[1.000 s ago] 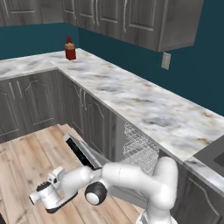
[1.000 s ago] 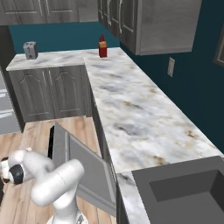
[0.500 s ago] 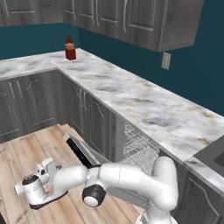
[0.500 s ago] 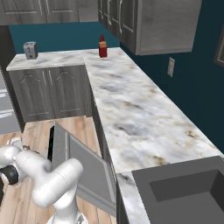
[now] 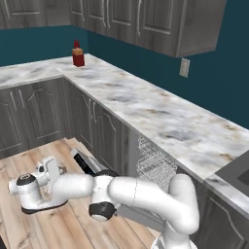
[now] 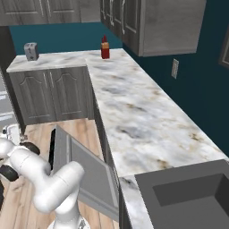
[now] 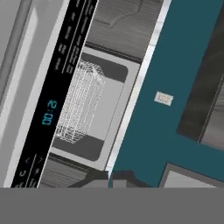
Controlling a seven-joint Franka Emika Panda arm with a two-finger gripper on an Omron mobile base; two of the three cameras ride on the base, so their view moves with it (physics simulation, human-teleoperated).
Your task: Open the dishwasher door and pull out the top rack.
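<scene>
Over the last second the arm has swung its hand further out to the left over the wood floor, away from the cabinets, while the dishwasher door lies in the same lowered position as before, hinged down and out from under the marble counter. That suggests the door-opening part of the task is done and the hand is backing off from the door before it can go for the rack. In the left base view the black control strip at the door's far edge shows just beside the robot's forearm, and behind it the top rack, a grey wire basket, sits inside the open cavity under the counter, not yet pulled out. The hand view looks across the door's control strip at the same rack within the grey tub. The gripper shows at the bottom of the hand view with its two dark tips almost together: the jaws are closed and nothing is between them, so it holds nothing and touches nothing. By my reading, the next step needs the hand brought back toward the cavity, at the rack's front edge.
</scene>
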